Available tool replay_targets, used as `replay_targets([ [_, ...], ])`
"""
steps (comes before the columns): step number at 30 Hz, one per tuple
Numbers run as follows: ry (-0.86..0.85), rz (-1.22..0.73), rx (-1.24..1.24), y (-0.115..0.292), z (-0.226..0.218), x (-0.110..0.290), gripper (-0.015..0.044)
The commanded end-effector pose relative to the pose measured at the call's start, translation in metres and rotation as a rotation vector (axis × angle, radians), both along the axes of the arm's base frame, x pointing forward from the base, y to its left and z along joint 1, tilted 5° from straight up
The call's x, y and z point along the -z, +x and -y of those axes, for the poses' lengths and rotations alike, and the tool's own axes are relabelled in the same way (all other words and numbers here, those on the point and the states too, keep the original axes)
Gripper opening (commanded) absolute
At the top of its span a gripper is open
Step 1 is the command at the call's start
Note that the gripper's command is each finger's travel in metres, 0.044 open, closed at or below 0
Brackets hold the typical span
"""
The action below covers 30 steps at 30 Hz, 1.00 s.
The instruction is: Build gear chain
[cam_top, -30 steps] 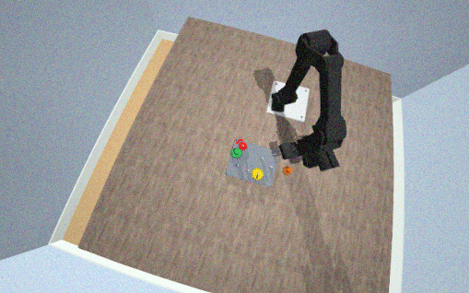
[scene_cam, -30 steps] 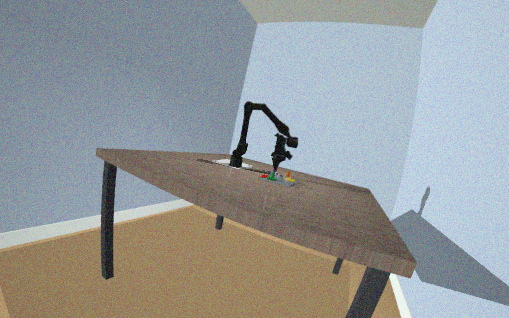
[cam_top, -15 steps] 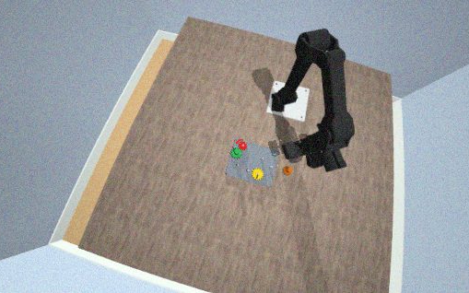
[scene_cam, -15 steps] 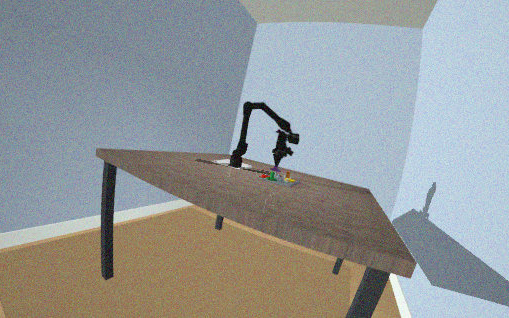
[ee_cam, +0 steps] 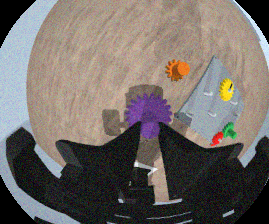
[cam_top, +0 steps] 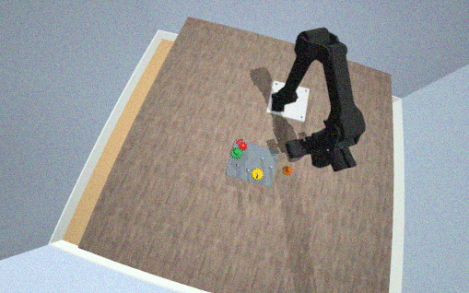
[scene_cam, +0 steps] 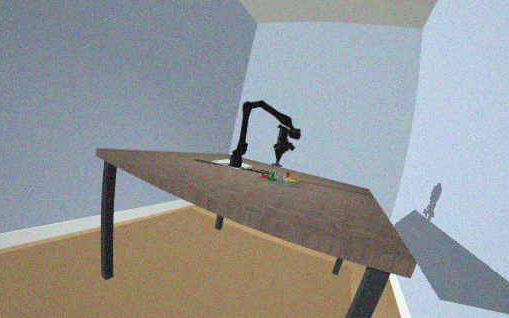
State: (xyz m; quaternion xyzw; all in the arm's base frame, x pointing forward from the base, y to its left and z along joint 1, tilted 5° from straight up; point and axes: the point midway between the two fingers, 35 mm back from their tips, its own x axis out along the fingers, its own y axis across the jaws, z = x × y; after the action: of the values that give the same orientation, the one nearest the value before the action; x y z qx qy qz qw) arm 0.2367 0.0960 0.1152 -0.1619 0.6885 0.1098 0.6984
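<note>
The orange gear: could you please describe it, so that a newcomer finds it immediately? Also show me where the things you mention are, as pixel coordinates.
On the wooden table lies a grey board (cam_top: 254,158) (ee_cam: 203,107). Just off its edge, on the yellow gear's (cam_top: 255,174) (ee_cam: 226,90) side, stands the orange gear (cam_top: 287,170) (ee_cam: 175,71), the only orange one.

Place type: can't pin it down beyond a plain indoor room, bare-bench test setup. You've got blue-grey walls (scene_cam: 97,90), white baseboard (scene_cam: 72,225), tan floor (scene_cam: 122,260). Wood-topped table (cam_top: 158,184) (scene_cam: 212,200) on dark legs, with a black robot arm (cam_top: 340,87) (scene_cam: 244,125) on a white base plate (cam_top: 302,115). That points to a robotics lab more than a home or shop.
</note>
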Motion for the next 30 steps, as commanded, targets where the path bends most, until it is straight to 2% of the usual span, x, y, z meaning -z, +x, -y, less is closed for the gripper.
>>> replay_targets([
  [1, 0.002, 0.012, 0.005, 0.002, -0.001, -0.01, 0.0],
  [30, 0.002, 0.006, 0.003, -0.009, -0.002, -0.069, 0.0],
])
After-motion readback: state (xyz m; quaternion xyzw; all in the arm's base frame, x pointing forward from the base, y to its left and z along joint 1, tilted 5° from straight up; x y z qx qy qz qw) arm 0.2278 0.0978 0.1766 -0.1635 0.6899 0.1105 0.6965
